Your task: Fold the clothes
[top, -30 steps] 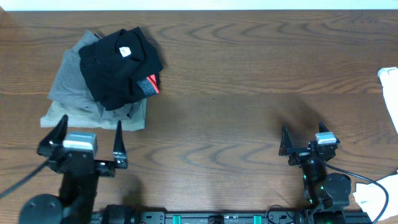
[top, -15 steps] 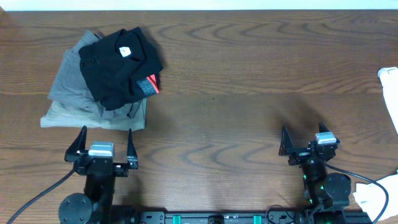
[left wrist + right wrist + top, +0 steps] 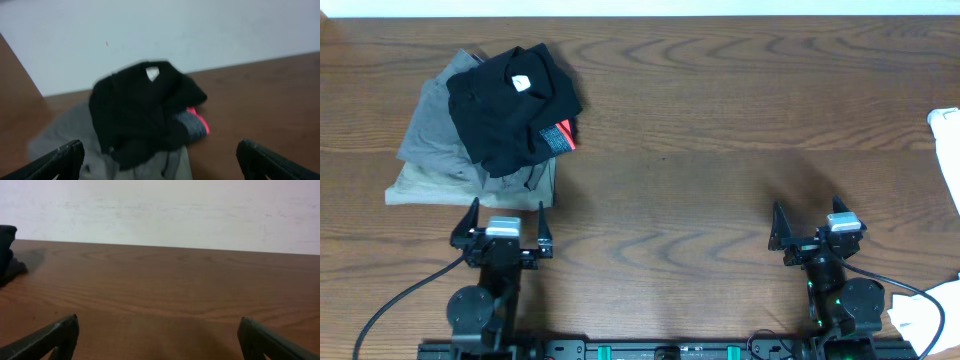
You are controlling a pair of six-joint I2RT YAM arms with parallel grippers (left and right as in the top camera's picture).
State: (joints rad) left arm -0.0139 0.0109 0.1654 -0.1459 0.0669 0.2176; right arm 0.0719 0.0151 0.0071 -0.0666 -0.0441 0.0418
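The black T-shirt (image 3: 505,100) lies bunched on top of a pile at the back left of the table, its small white label facing up. It also shows in the left wrist view (image 3: 135,105). My left gripper (image 3: 506,218) is open and empty, just in front of the pile and not touching it; in the left wrist view its fingertips (image 3: 160,157) frame the pile's near edge. My right gripper (image 3: 808,222) is open and empty over bare wood at the front right, and its wrist view (image 3: 159,335) shows only table between the fingers.
Grey folded garments (image 3: 435,140) lie under the T-shirt. A grey-and-red waistband (image 3: 558,135) of a smaller black garment pokes out at the pile's right side. White objects sit at the right edge (image 3: 945,120) and the front right corner (image 3: 925,315).
My left arm has moved to the right and drawn in toward its base, now centred in front of the pile. The right arm and the clothes have not moved.
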